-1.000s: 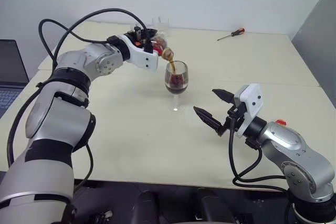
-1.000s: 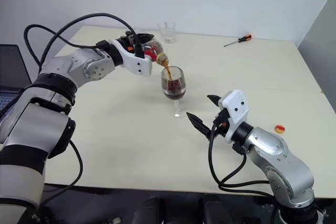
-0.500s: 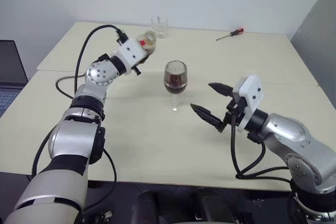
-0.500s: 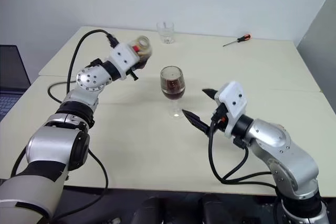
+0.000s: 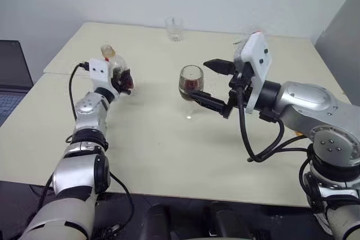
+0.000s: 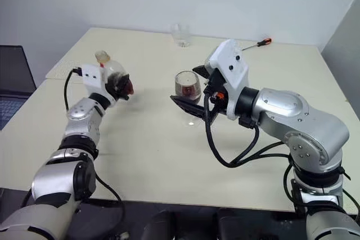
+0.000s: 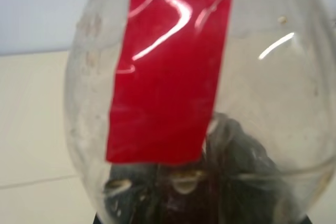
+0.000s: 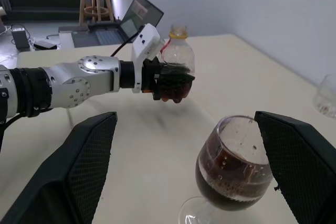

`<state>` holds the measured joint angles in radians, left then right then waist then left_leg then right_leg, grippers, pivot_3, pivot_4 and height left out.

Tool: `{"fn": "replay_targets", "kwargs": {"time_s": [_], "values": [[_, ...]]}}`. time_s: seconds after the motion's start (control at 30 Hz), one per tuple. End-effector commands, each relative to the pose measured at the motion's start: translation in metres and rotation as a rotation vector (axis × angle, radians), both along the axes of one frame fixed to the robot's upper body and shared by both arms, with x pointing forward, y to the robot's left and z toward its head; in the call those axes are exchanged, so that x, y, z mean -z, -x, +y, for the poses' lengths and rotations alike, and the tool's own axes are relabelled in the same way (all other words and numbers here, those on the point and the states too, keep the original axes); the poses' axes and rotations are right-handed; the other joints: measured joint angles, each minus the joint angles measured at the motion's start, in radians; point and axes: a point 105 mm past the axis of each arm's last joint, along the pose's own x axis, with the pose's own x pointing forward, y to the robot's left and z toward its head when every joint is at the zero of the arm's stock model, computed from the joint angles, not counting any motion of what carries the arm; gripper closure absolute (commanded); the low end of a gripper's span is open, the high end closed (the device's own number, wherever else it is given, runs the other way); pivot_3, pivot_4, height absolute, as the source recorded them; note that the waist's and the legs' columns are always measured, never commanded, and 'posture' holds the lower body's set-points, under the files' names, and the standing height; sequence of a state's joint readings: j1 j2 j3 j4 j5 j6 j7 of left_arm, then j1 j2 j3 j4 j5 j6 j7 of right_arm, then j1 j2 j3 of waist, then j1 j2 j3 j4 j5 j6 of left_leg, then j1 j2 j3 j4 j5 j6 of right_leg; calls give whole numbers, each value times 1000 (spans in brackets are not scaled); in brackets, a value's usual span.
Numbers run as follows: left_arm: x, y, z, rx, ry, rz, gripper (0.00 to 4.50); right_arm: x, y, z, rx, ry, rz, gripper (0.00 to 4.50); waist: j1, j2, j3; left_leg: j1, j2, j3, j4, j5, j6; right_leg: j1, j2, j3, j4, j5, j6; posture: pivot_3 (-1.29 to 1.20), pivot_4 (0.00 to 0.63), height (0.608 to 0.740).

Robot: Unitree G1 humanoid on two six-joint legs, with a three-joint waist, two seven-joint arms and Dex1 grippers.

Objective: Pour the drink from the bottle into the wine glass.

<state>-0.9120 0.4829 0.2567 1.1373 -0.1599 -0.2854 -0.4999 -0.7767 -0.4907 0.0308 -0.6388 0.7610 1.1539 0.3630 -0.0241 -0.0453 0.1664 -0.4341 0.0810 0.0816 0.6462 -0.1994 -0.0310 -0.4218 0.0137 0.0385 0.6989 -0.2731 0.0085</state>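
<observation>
1. Pouring over: bottle now upright in the left pincer, clamped about its lower body, well out at nine o'clock from the wine glass; a second ago tipped over the rim with a brown stream running.
2. Almost emptied: only a dark remnant low inside the clear plastic, red label plain across the wall, neck ring yellow, no cap visible on it.
3. Drink now sitting in the glass bowl, roughly two-thirds up, bubbles at the surface; glass upright on its foot mid-bench, unspilled.
4. Right pincer raised and swung in from four o'clock, fingers spread wide on either side of the bowl, nothing gripped, no contact evident.
5. Judged: transfer essentially done; remaining work likely setting the bottle down and perhaps lifting the glass.
6. Risk: wide fingers close to a tall, thin-stemmed glass, so a nudge could topple it.
7. Beyond, at twelve o'clock: clear tumbler; screwdriver toward one o'clock.
</observation>
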Motion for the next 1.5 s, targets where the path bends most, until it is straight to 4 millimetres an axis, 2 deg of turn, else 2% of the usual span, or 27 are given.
{"fn": "replay_targets", "kwargs": {"time_s": [0.03,0.1,0.13,0.27,0.4,0.43,0.83,1.07,1.23,1.37,1.47,1.5], "values": [[-21,-2,4,-37,47,-78,3439,-10,1,4,-6,0,-33,0,-1,0,0,0,0,0,0,0,0,0,0,1,0,0,0,0,150,740],[-16,-1,6,-53,61,-65,3439,-10,1,5,-9,4,-30,0,-2,0,0,0,0,0,0,0,0,0,0,1,0,0,0,0,150,740],[-13,-1,6,-57,65,-54,2732,-10,1,6,-9,5,-29,0,-2,0,0,0,0,0,0,0,0,0,0,0,0,0,0,0,150,740],[6,0,7,-69,86,4,1477,-9,1,6,-8,15,-34,0,-3,0,0,0,0,0,0,0,0,0,0,0,0,0,0,0,150,740],[12,2,6,-69,100,18,170,-8,2,6,-5,23,-38,0,-4,0,0,0,0,0,0,0,0,0,0,0,0,0,0,0,150,740],[13,2,6,-69,100,18,24,-8,2,5,-5,24,-38,0,-4,0,0,0,0,0,0,0,0,0,0,0,0,0,0,0,150,740],[22,11,17,-89,75,35,24,-6,2,6,-16,35,-43,0,-6,0,0,1,0,0,-1,0,0,0,0,1,0,0,0,0,150,740],[39,45,16,-55,107,19,24,0,1,5,-22,43,-31,0,-11,0,0,1,2,1,-2,0,0,0,0,2,0,0,0,0,150,740],[55,60,10,-25,30,66,24,4,-2,3,-31,67,-22,0,-8,0,0,2,1,-1,-1,0,0,0,0,1,0,0,0,0,150,740],[55,72,18,-26,25,81,24,6,-3,-4,-34,84,-18,0,-9,0,0,2,1,0,-1,0,0,0,0,2,-1,0,0,0,150,740],[46,83,8,150,13,145,24,9,-10,-18,-2,99,-7,0,-10,0,0,2,2,0,-2,0,0,0,0,2,-1,0,0,0,150,740],[31,86,6,224,-7,154,24,8,-14,-27,22,101,-3,0,-10,0,0,2,2,0,-2,0,0,0,1,2,-1,0,0,0,150,740]]}}
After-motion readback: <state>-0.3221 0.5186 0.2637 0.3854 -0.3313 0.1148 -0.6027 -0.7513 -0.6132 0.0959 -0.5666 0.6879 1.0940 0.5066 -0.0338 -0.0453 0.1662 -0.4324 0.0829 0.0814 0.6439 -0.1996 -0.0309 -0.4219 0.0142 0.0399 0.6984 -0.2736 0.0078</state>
